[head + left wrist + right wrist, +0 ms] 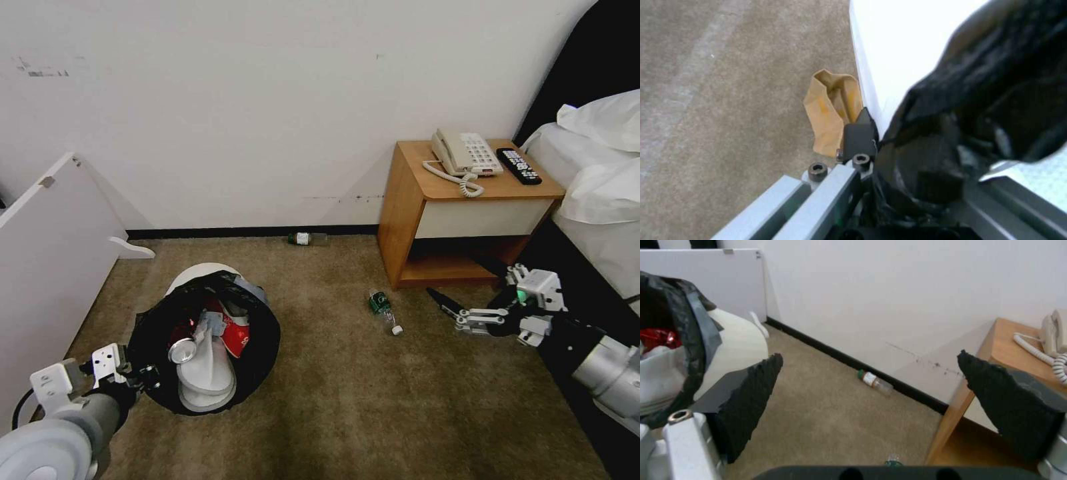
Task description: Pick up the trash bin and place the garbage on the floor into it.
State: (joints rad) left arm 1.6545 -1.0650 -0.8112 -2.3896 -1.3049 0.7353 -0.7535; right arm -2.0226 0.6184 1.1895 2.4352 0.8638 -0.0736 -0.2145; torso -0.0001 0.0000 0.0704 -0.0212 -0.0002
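On the carpet (347, 373) | left gripper (143, 377) is clamping the bin (200, 347) rim | right gripper (448, 308) is hovering wide beside a bottle (381, 305) | left wrist view is revealing a paper bag (831, 113)

Plastics, pile and wood

We see a glossy black bag (257, 363) lining the trash bin (200, 273), matt short-pile carpet (347, 393), and a smooth wooden nightstand (407, 200).

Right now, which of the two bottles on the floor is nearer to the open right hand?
The bottle beside the nightstand, white cap on; the other bottle lies against the wall, far from the right hand.
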